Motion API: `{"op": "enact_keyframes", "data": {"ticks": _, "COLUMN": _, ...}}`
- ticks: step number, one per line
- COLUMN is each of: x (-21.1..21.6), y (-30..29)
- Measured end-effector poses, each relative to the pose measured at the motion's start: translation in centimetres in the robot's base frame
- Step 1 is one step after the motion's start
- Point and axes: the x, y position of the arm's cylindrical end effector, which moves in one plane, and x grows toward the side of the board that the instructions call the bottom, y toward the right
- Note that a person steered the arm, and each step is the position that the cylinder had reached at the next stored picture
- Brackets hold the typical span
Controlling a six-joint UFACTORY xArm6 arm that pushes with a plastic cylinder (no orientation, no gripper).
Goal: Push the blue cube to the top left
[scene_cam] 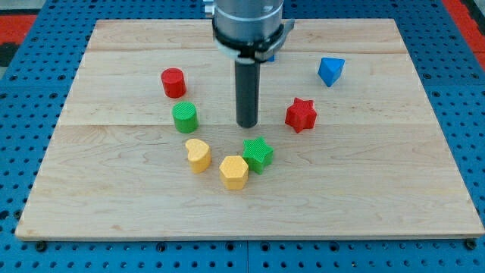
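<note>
Wooden bench carries scattered blocks. My tip rests mid-board, well apart from the blue cube. No gripper fitted.

Single camera view, high and in front, angled down at the wooden counter. Whole board fits in frame, blue pegboard visible around its edges. Far edge narrower at frame top, near edge wider at bottom. Mid-range distance. Arm housing cut off at top centre.
</note>
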Motion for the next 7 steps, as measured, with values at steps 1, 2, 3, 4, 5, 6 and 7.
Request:
{"op": "enact_keyframes", "data": {"ticks": 1, "x": 1.6, "y": -2.3}}
{"op": "enact_keyframes", "data": {"ticks": 2, "x": 3.1, "y": -4.6}}
{"op": "enact_keyframes", "data": {"ticks": 3, "x": 3.4, "y": -5.0}}
{"op": "enact_keyframes", "data": {"ticks": 4, "x": -0.2, "y": -1.3}}
{"op": "enact_keyframes", "data": {"ticks": 5, "x": -8.1, "y": 2.6}}
{"op": "enact_keyframes", "data": {"ticks": 6, "x": -11.9, "y": 8.1}}
{"op": "enact_keyframes", "data": {"ticks": 7, "x": -16.4, "y": 11.7}}
